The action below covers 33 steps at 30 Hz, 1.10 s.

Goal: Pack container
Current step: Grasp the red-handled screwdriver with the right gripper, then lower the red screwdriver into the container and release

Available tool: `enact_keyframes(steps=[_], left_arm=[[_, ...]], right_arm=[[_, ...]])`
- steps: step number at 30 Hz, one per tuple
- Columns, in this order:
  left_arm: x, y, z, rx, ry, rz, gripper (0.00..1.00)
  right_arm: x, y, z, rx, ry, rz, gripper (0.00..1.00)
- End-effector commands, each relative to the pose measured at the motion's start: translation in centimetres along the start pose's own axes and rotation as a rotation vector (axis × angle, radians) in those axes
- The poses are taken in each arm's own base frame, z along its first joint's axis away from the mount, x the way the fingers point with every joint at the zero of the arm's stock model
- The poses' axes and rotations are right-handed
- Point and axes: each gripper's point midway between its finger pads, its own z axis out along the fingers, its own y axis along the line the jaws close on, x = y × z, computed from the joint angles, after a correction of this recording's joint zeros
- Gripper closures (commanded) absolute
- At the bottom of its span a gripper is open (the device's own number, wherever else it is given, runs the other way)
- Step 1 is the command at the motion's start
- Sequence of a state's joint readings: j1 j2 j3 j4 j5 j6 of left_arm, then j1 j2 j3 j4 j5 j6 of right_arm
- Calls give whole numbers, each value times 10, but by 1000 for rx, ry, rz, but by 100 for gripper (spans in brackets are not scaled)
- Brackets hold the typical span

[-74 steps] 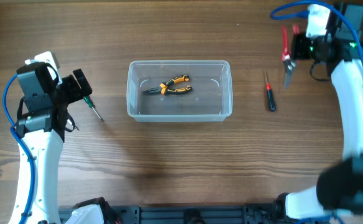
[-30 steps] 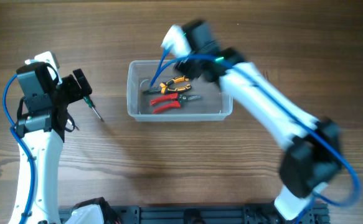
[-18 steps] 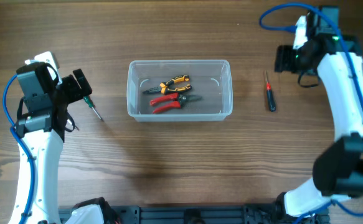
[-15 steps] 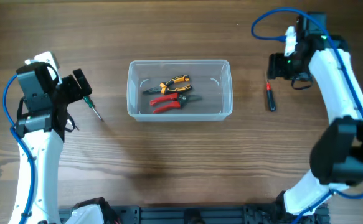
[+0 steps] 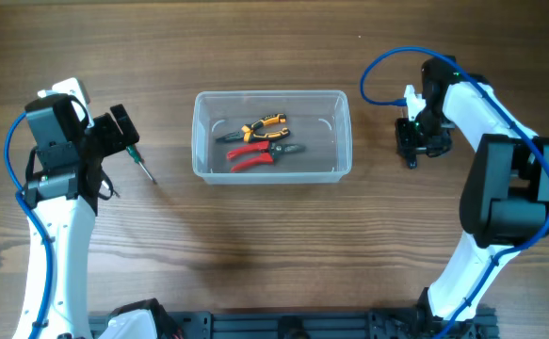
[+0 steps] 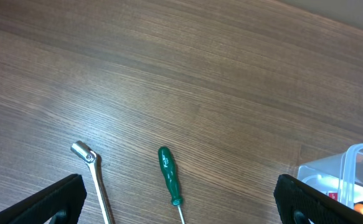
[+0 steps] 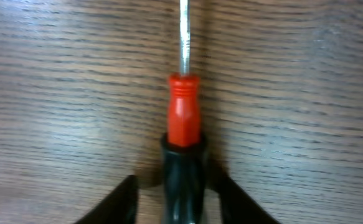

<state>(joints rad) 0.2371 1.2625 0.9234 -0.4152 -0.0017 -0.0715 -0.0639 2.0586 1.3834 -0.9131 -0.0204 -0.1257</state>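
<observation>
The clear plastic container stands mid-table and holds orange-black pliers and red pliers. Its corner shows in the left wrist view. My right gripper is low over a red-and-black screwdriver right of the container. The open fingers straddle its black handle with gaps on both sides. My left gripper is open and empty, held above a green screwdriver, which also shows in the overhead view.
A small metal wrench lies beside the green screwdriver, left of the container. Bare wooden tabletop surrounds the container on all sides.
The right arm left the red pliers in the container, swung back to the right and came down over the red-and-black screwdriver. The left arm has not moved.
</observation>
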Motion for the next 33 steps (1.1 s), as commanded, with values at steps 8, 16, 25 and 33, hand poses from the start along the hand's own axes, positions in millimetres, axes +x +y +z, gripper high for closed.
enact_keyframes(steps=[8,16,25,33], left_arm=[[-10,0,-3,0,-23,12,0],[-10,0,-3,0,-23,12,0],[-10,0,-3,0,-23,12,0],[-10,0,-3,0,-23,12,0]], right_arm=[[8,-12,-20,91,39,69,96],[-66,129,-265,-198,-637,-261,96],[3,304,-179,-117,-511,-1401,96],[-11,267,-67,65,-175,-1495,96]])
